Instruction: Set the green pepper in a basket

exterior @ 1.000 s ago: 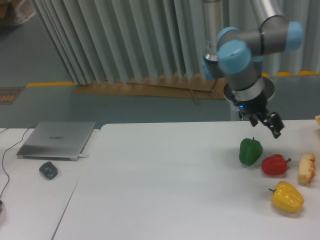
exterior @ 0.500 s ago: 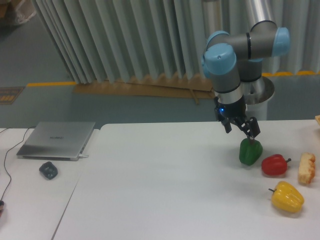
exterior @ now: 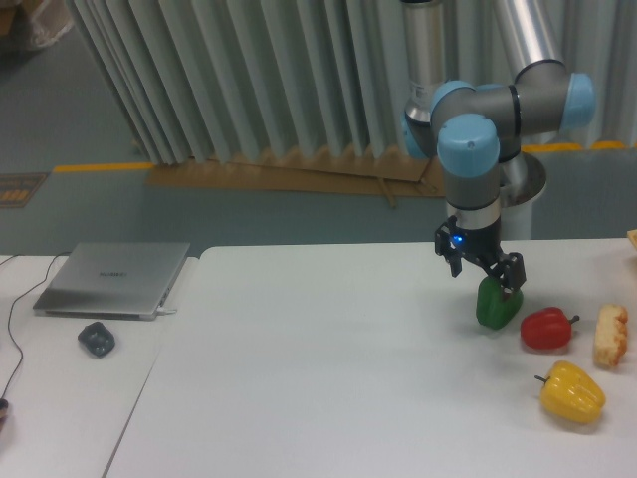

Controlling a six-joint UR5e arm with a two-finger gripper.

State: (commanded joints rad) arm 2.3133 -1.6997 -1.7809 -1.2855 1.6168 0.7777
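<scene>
The green pepper [exterior: 497, 307] stands upright on the white table at the right, glossy and dark green. My gripper [exterior: 484, 277] hangs straight over its top, open, with one finger left of the stem and the other [exterior: 511, 278] to its right. The fingers are still well above the pepper and are not closed on it. No basket shows in this view.
A red pepper [exterior: 546, 328] lies just right of the green one, a yellow pepper [exterior: 572, 392] nearer the front, and a piece of bread [exterior: 609, 336] by the right edge. A closed laptop [exterior: 114, 278] and a dark mouse [exterior: 97, 340] sit on the left table.
The gripper has come down and shifted a little left, from above-right of the green pepper to over its top. The wrist has turned. The pepper has not moved.
</scene>
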